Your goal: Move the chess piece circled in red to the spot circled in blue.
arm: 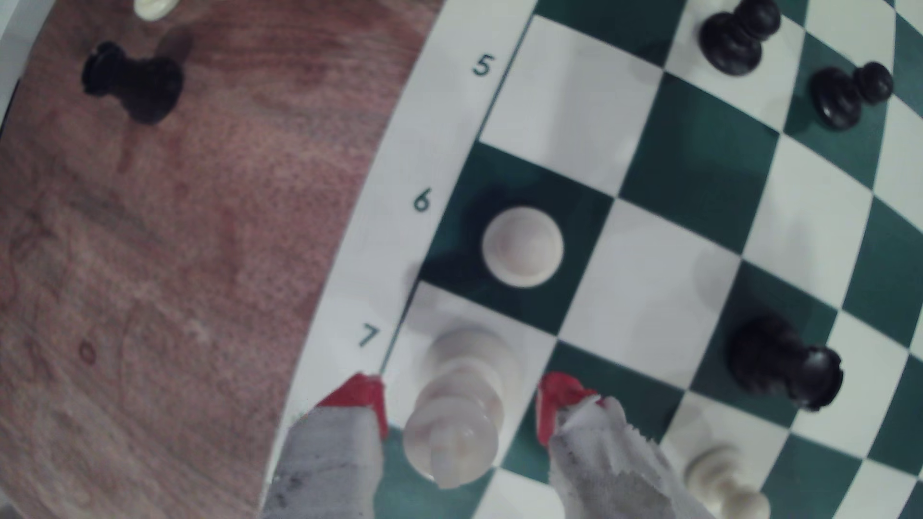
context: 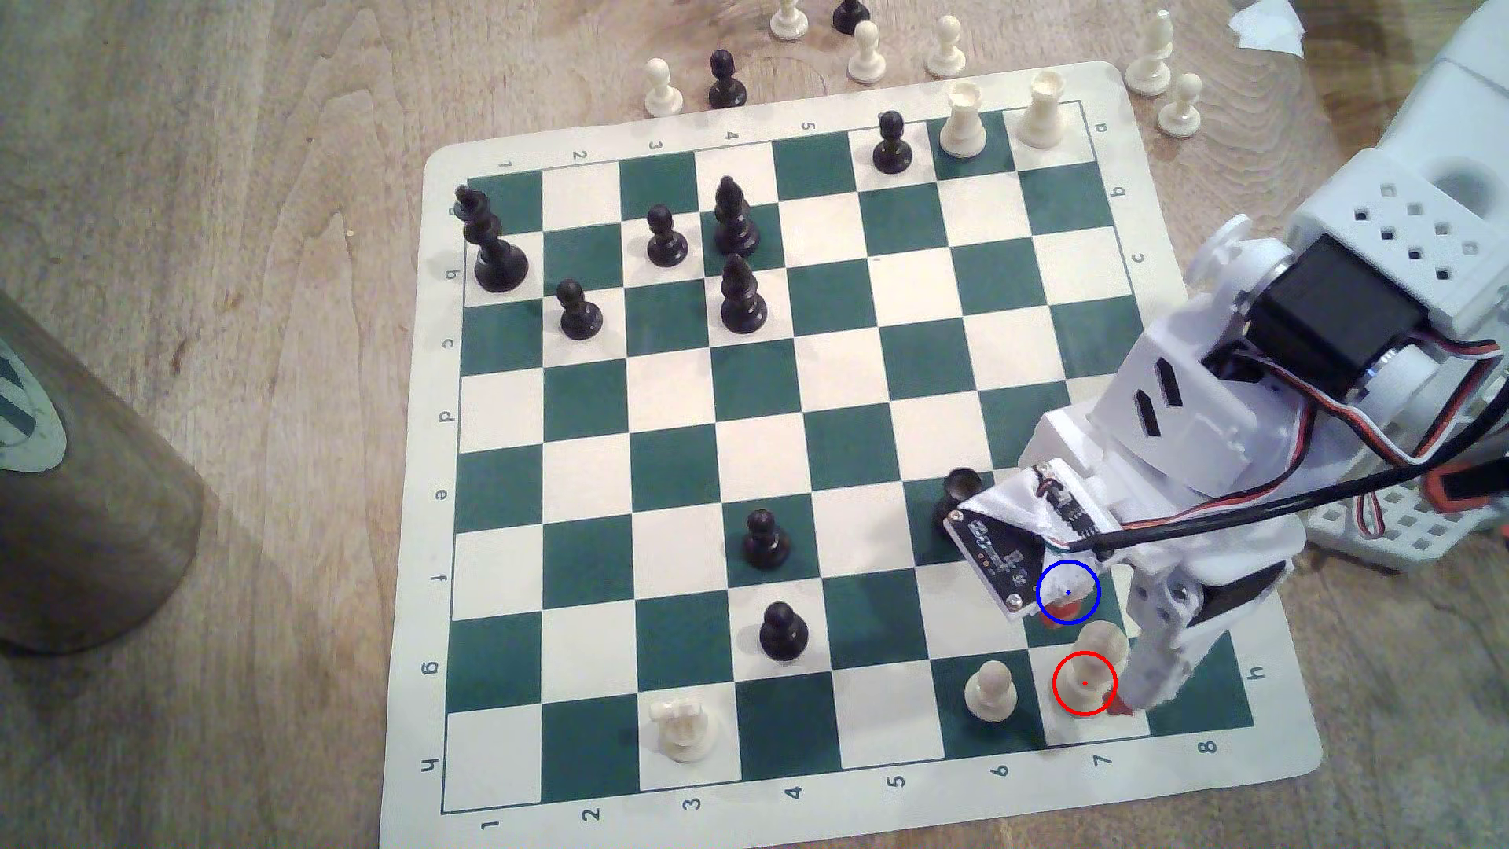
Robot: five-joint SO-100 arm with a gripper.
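Note:
The chess piece [context: 1094, 665] is cream-white and stands upright on the red-ringed white square in column 7 near the board's front edge. In the wrist view the chess piece [arm: 457, 414] rises between my two red-tipped fingers [arm: 367, 394], with a gap on each side. My gripper [context: 1096, 657] is open and straddles the piece without touching it. The spot [arm: 632, 399] is the dark green square just beyond one finger. In the exterior view its blue ring falls over my wrist, which hides most of that square.
A white pawn [context: 990, 690] stands one square to the exterior view's left of the piece. A black piece [context: 959, 490] sits close by my wrist. Two black pawns [context: 766, 539] and a white piece [context: 684, 726] stand farther to the left. A brown cylinder [context: 82, 506] rests off the board.

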